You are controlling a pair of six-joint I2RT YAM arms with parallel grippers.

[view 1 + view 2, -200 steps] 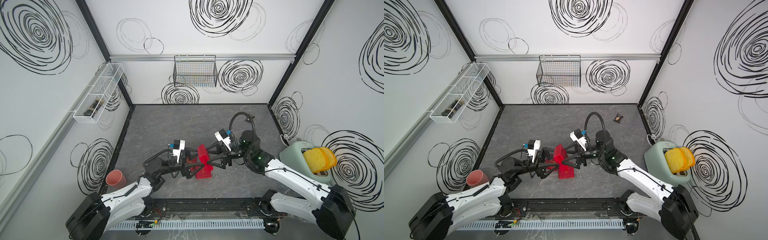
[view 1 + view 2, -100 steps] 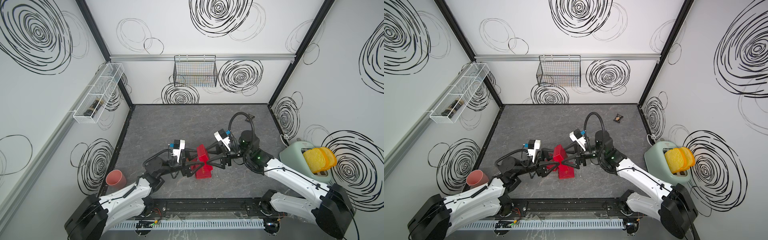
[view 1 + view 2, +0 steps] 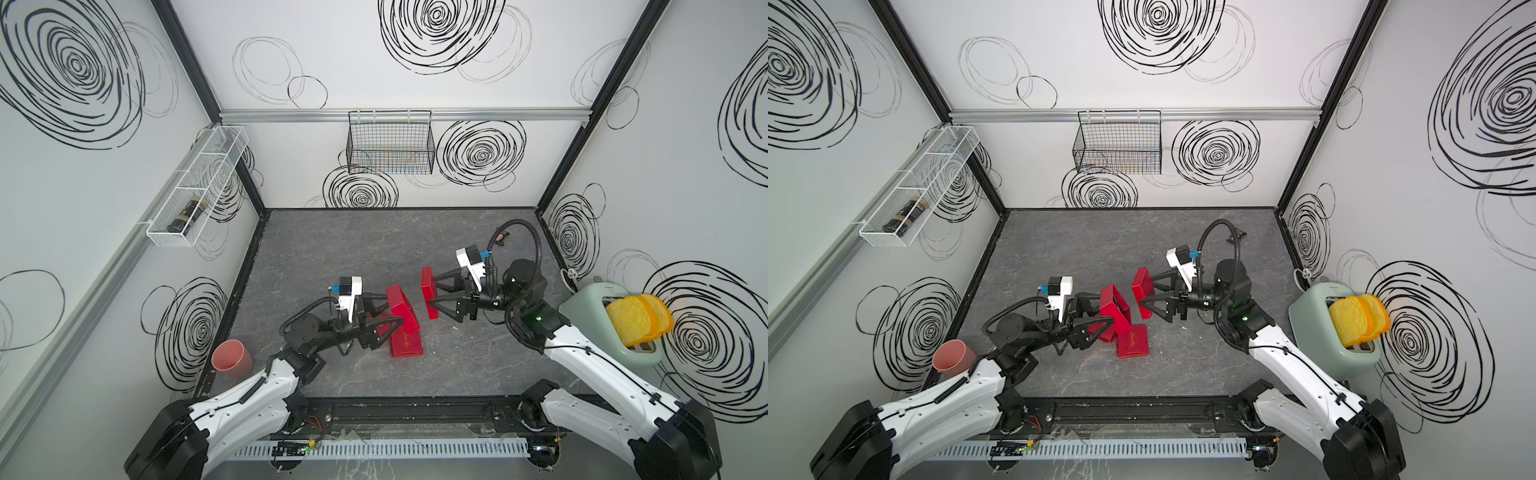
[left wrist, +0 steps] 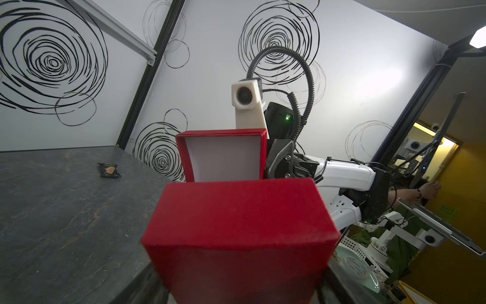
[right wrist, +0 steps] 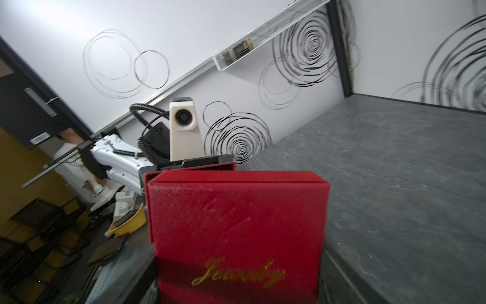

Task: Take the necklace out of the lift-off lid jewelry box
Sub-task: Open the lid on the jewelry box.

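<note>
My left gripper (image 3: 395, 311) (image 3: 1106, 312) is shut on the red jewelry box's base (image 3: 402, 307) (image 4: 239, 226), held tilted above the table. My right gripper (image 3: 431, 291) (image 3: 1147, 294) is shut on the box's lift-off lid (image 3: 428, 282) (image 5: 236, 223), which has gold "Jewelry" lettering. The lid hangs apart from the base, a short gap to its right. In the left wrist view the lid's white inside (image 4: 223, 155) faces the base. The necklace is hidden; no view looks into the base.
Another flat red box with gold script (image 3: 406, 344) lies on the table below the held base, with more red (image 3: 376, 318) under my left gripper. There is a pink cup (image 3: 231, 358) front left, a toaster with bread (image 3: 611, 328) right, and a small packet (image 4: 109, 170) far back.
The box was whole between both grippers. The left gripper has closed on the base, and the right gripper has pulled the lid off to the right.
</note>
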